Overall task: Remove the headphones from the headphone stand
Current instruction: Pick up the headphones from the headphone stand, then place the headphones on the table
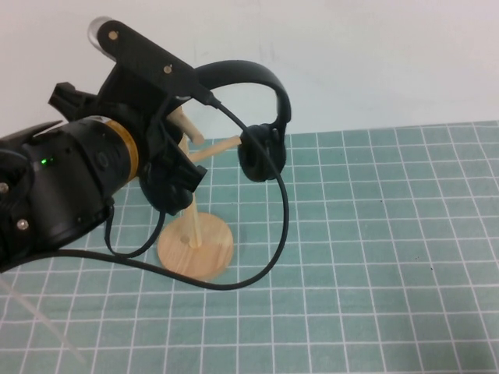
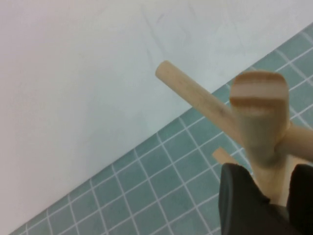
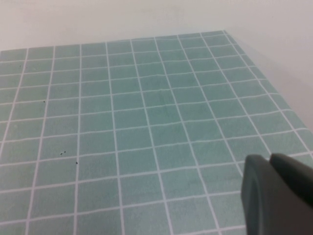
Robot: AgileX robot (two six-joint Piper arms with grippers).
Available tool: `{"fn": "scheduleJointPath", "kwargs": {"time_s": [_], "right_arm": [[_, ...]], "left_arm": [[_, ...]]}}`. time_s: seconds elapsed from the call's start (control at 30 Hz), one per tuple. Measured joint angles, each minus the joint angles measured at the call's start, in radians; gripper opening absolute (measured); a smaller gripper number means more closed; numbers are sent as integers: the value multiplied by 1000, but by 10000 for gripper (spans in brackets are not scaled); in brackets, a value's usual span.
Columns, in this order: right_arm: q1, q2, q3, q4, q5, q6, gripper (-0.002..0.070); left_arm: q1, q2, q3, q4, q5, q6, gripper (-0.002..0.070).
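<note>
The black headphones (image 1: 261, 152) are held up at the top of the light wooden headphone stand (image 1: 195, 248). Their thin headband (image 1: 242, 68) arches above the pegs, and one round ear cup sits by the end of a peg. My left gripper (image 1: 178, 167) reaches in from the left and is shut on the headphones' left side, which mostly hides the other ear cup. In the left wrist view, the left gripper (image 2: 268, 185) has its dark fingers (image 2: 237, 196) in front of the stand's post (image 2: 259, 122). My right gripper (image 3: 269, 162) hovers shut over bare mat.
A black robot cable (image 1: 277, 226) loops from the left wrist down across the stand's base and back to the left. The green gridded mat (image 1: 374, 257) covers the table up to a white wall (image 1: 351, 54) behind.
</note>
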Motion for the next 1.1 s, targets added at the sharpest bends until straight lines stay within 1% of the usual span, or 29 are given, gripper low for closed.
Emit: {"fn": "scheduleJointPath", "kwargs": {"time_s": [0.2,0.37,0.77,0.97,1.1], "right_arm": [[0,0,0,0,0,0,-9],[0,0,0,0,0,0,-9],[0,0,0,0,0,0,-9],[0,0,0,0,0,0,-9],[0,0,0,0,0,0,-9]], "left_arm": [[0,0,0,-17,13,0,179],[0,-13,0,-100,13,51,179],[0,-22,0,-232,17,132,179],[0,-48,0,-299,59,178,179],[0,-85,0,-395,70,239,179]]}}
